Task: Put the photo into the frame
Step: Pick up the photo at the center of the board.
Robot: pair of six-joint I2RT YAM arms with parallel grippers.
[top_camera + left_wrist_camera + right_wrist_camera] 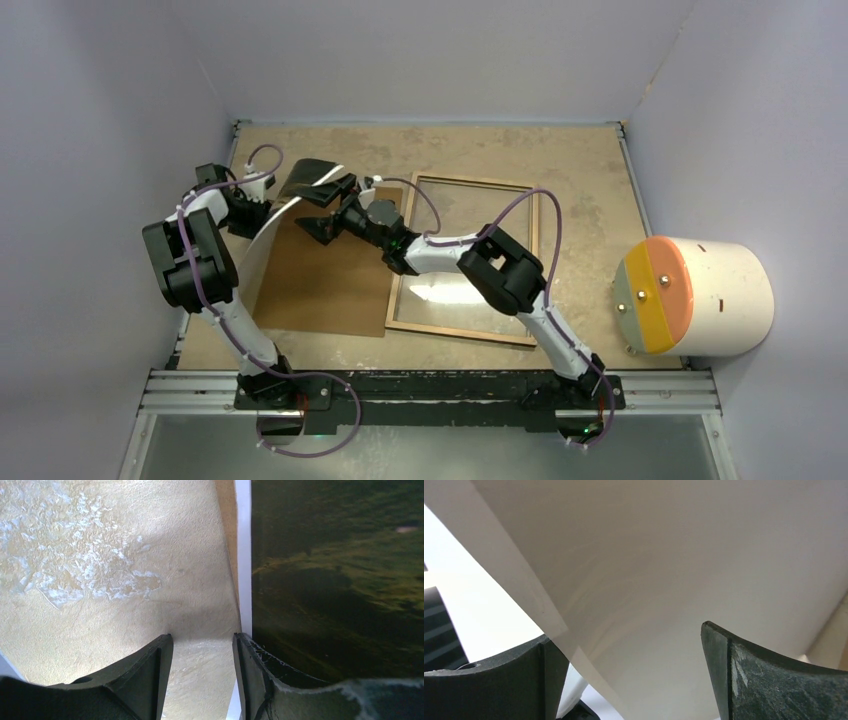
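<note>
The photo (262, 232) stands curved above the table's left side, white back toward the camera and dark face (312, 172) at its top. In the left wrist view its misty dark landscape face (340, 580) fills the right. Its white border runs beside my right finger. My left gripper (202, 637) (262, 190) is open, with bare table in the gap. My right gripper (624, 630) (318, 210) is wide open, with the photo's white back (664, 570) spanning its jaws. The frame (540, 260) lies flat at centre right, wood side up, its pane reflecting light.
A flat brown backing board (325, 285) lies left of the frame, under the photo. A white cylinder with an orange and yellow end (695, 297) sits at the right edge. Walls close in the table on three sides.
</note>
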